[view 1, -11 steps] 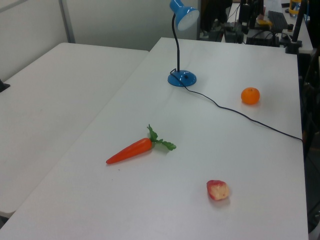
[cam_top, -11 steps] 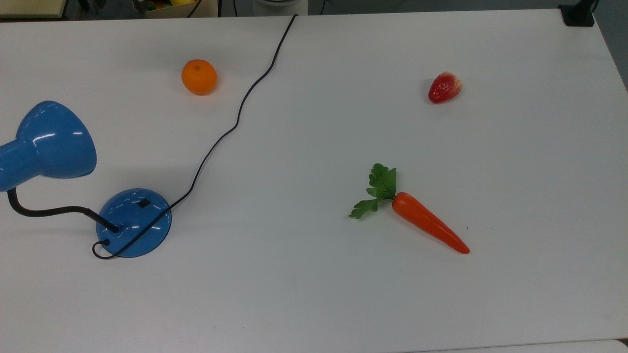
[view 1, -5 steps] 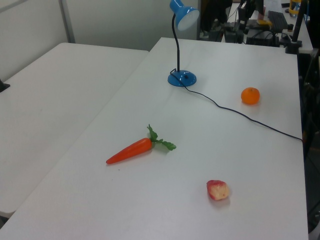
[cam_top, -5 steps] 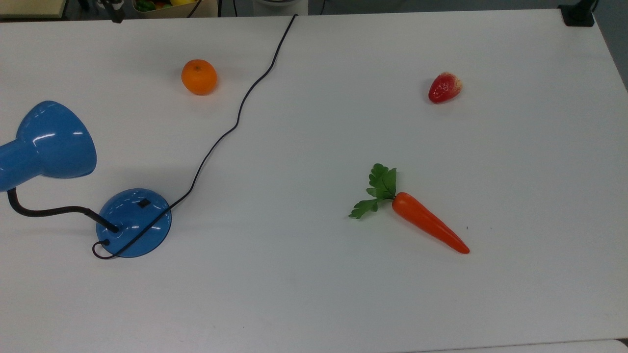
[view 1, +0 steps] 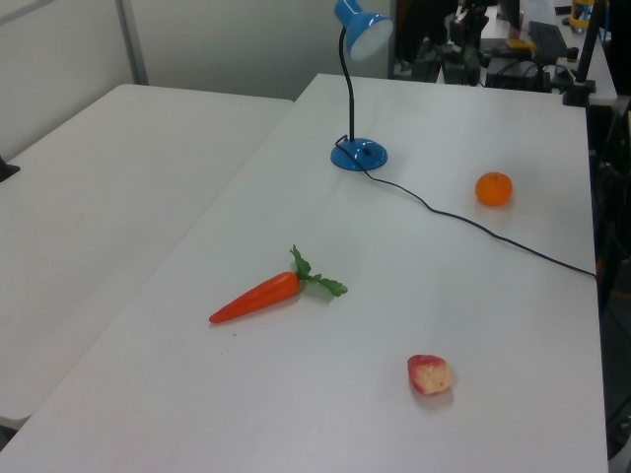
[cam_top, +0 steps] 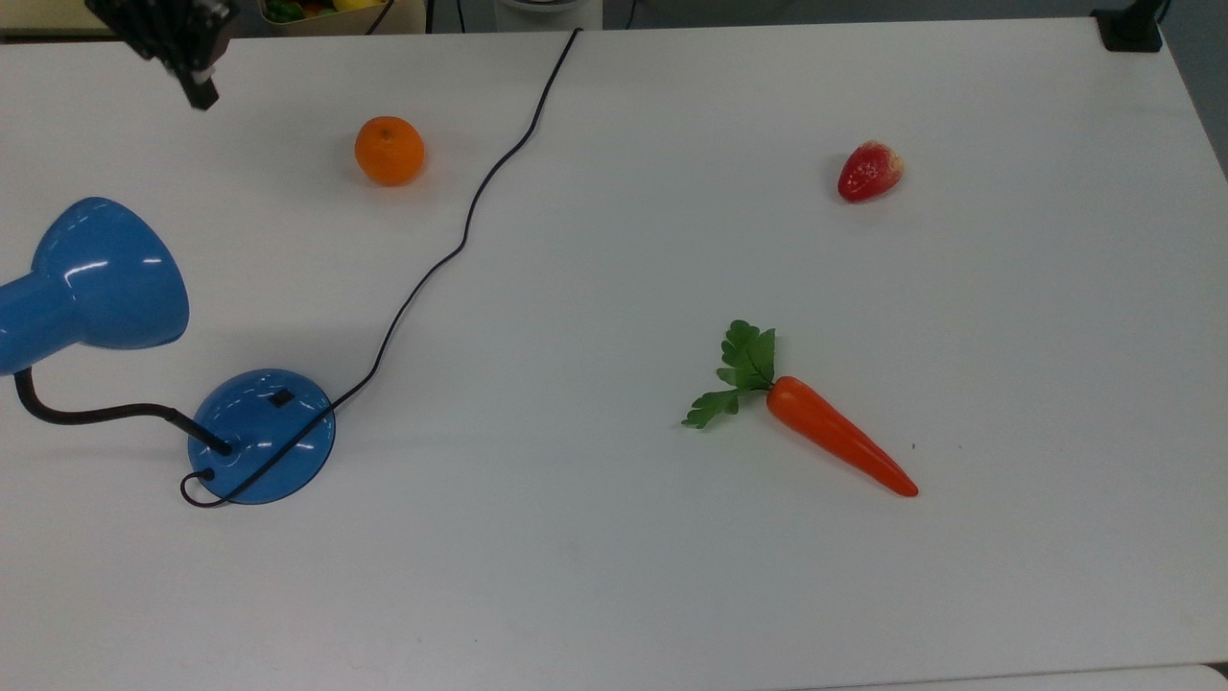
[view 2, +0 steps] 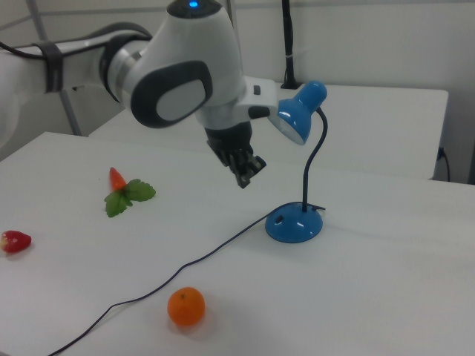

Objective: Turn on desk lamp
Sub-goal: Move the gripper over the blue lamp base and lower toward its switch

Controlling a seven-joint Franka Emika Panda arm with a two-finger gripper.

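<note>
The desk lamp stands at the top view's left, with its blue cone shade bent over on a black neck and its round blue base on the white table. A small black switch sits on the base. The black cord runs from the base to the table's far edge. My gripper hangs shut at the top view's upper left, well apart from the base. In the right view the gripper hovers above the table, left of the shade and above the base.
An orange lies right of the gripper in the top view. A strawberry and a carrot lie on the top view's right half. A second table adjoins at the left view's left.
My gripper has come into the top view from its upper-left edge and moved further over the table. The lamp and the fruits have not moved.
</note>
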